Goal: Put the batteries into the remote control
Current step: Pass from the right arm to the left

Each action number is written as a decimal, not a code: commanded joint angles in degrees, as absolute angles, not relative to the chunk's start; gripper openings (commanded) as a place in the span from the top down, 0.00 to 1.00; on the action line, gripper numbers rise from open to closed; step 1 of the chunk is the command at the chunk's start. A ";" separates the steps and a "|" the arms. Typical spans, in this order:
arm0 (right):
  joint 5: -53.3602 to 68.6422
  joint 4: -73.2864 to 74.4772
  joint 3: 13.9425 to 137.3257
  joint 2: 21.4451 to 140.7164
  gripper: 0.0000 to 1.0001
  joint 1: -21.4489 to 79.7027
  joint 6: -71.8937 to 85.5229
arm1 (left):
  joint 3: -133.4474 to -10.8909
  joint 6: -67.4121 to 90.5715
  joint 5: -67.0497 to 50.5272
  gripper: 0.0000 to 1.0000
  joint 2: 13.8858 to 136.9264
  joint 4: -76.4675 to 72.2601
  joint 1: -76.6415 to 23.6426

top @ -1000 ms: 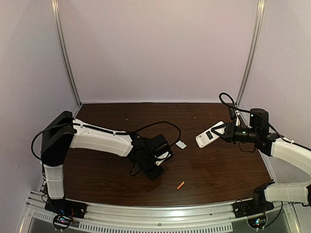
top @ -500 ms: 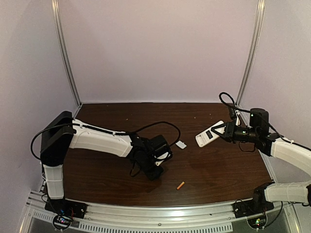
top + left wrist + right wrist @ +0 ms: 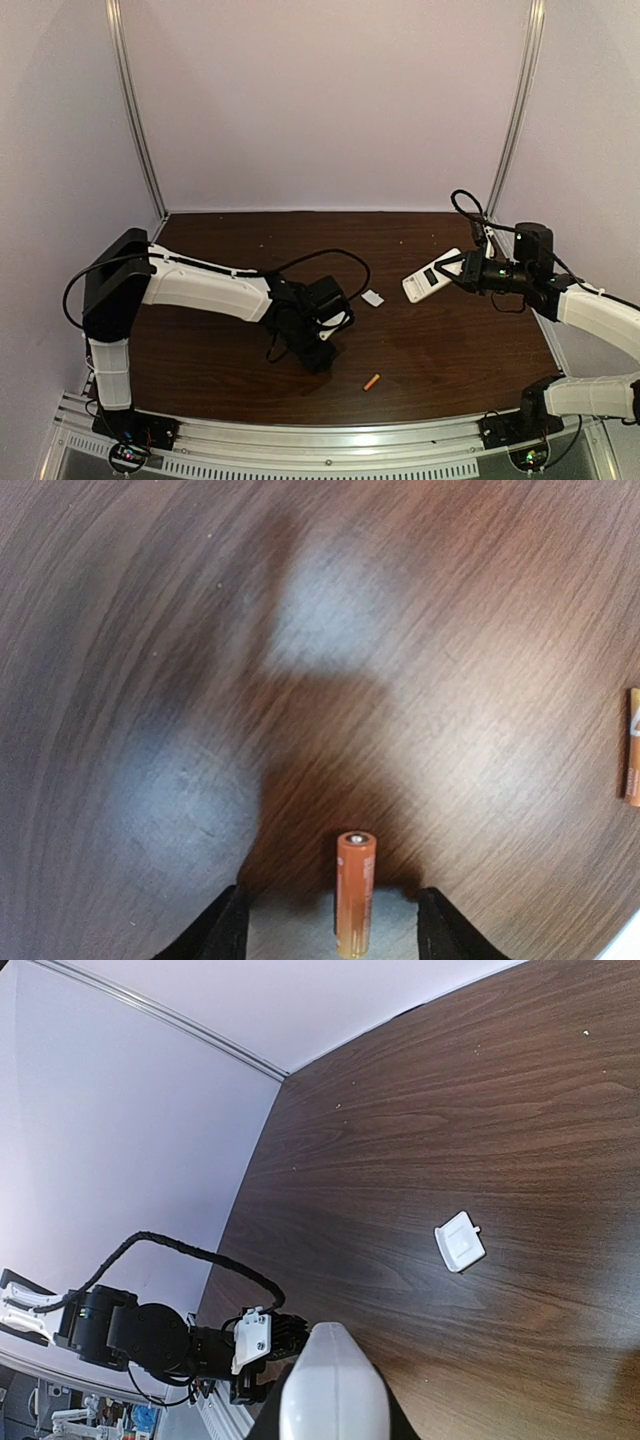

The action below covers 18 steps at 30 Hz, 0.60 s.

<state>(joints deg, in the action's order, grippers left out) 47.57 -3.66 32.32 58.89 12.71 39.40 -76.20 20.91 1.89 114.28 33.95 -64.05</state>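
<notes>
One orange battery [image 3: 354, 892] lies on the dark table between the fingers of my left gripper [image 3: 333, 892], which is open with a gap on either side of it. The other battery [image 3: 633, 745] lies apart near the right edge of that view, and shows at the table's front [image 3: 371, 381] from above. There my left gripper [image 3: 318, 355] points down at the table just left of it. My right gripper [image 3: 468, 272] is shut on the white remote control [image 3: 432, 276] and holds it above the table at the right. The remote's rounded end [image 3: 333, 1385] fills the bottom of the right wrist view.
A small loose white square cover [image 3: 373, 298] lies on the table between the two arms, also seen as the cover [image 3: 460, 1241] from the right wrist. The left arm's black cable [image 3: 330, 256] loops over the table behind its wrist. Purple walls enclose the back and sides.
The left wrist has stayed in place over the table. The right arm, the remote, the cover and the front battery have not moved.
</notes>
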 commanded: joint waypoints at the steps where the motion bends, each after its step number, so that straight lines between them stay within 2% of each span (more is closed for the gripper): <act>1: 47.64 -4.55 33.71 58.75 1.00 12.39 39.45 | -77.58 19.56 0.83 0.40 111.25 33.16 -63.63; 6: 48.12 -7.58 34.16 59.03 1.00 12.40 41.13 | -75.35 19.35 0.78 0.32 101.76 26.97 -62.80; 9: 49.42 -13.65 34.50 59.21 1.00 12.82 45.00 | -69.84 20.16 -5.09 0.28 92.96 15.41 -60.34; 14: 50.03 -23.55 36.02 59.45 1.00 15.93 50.94 | -59.34 23.40 -14.00 0.28 82.38 -7.20 -57.57; 18: 49.09 -31.12 37.83 60.40 1.00 20.90 53.62 | -60.32 25.48 -16.38 0.30 82.49 -13.43 -57.56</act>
<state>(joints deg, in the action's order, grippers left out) 48.86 -19.20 34.61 59.64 16.75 49.32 -60.75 22.65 -10.20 80.93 0.67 -57.10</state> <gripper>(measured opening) 0.174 0.712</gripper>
